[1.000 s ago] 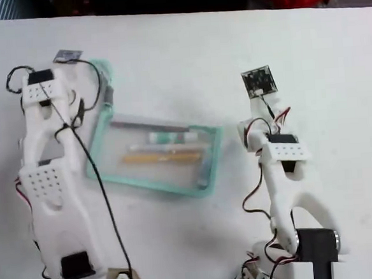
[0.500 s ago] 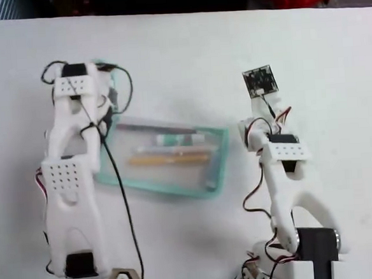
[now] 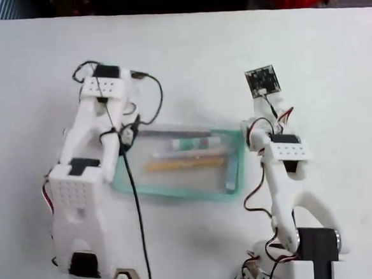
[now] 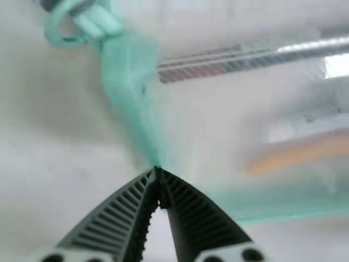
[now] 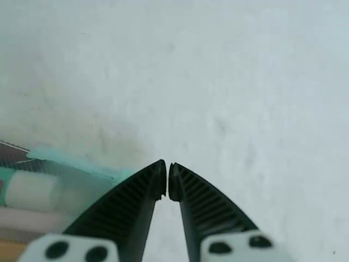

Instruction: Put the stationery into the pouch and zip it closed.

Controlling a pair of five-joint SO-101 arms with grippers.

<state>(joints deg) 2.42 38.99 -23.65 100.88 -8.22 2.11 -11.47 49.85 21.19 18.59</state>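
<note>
The pouch (image 3: 182, 178) lay on the table (image 3: 186, 56) between the two arms, with bare surface wide open toward the far edge and to the right. The left gripper (image 4: 158, 177) pinched the pouch's mint seam near the zipper pull (image 4: 73, 24), a hold its arm covered from above. The right gripper (image 5: 167, 179), pressed together on nothing, sat just beside the pouch's other end, with pens (image 3: 184, 164) inside.

teal-trimmed pouch (image 3: 177, 192), orange pencil (image 3: 184, 164), white table (image 3: 180, 50)
</note>
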